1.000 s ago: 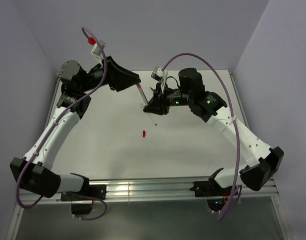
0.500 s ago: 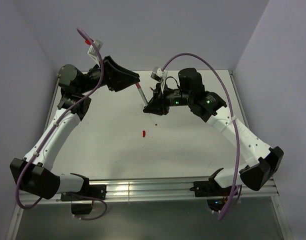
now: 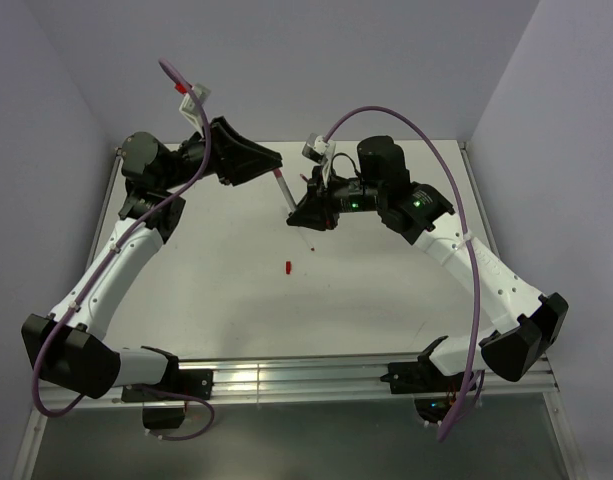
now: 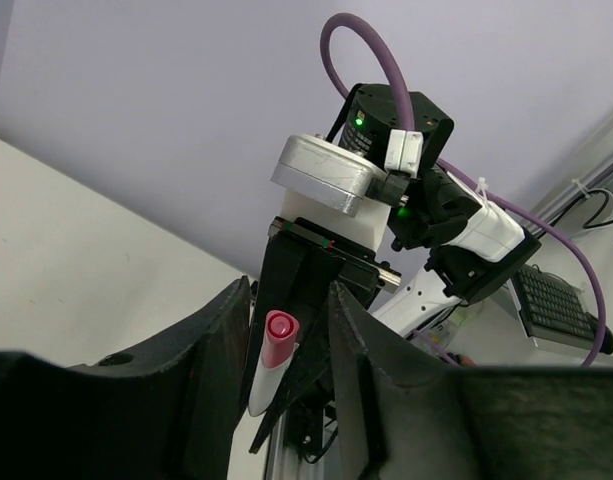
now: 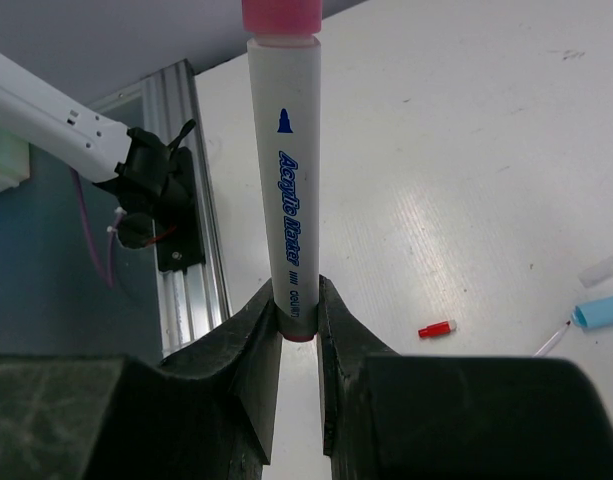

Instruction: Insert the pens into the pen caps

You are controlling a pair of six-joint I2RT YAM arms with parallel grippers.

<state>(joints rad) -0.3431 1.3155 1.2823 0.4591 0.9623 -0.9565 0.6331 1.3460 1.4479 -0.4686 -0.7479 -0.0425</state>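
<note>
Pen [image 5: 283, 160] aloft, pinched at its base by right gripper [image 5: 296, 320]; left gripper [image 4: 284, 310] half-open, fingers flanking the red end, seemingly untouched. Best close centred, then press straight along the barrel.

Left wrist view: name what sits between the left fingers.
The pen, red end first, stands between the left fingers, apparently touching neither. The right gripper holds its other end. The left wrist view shows this best.
</note>
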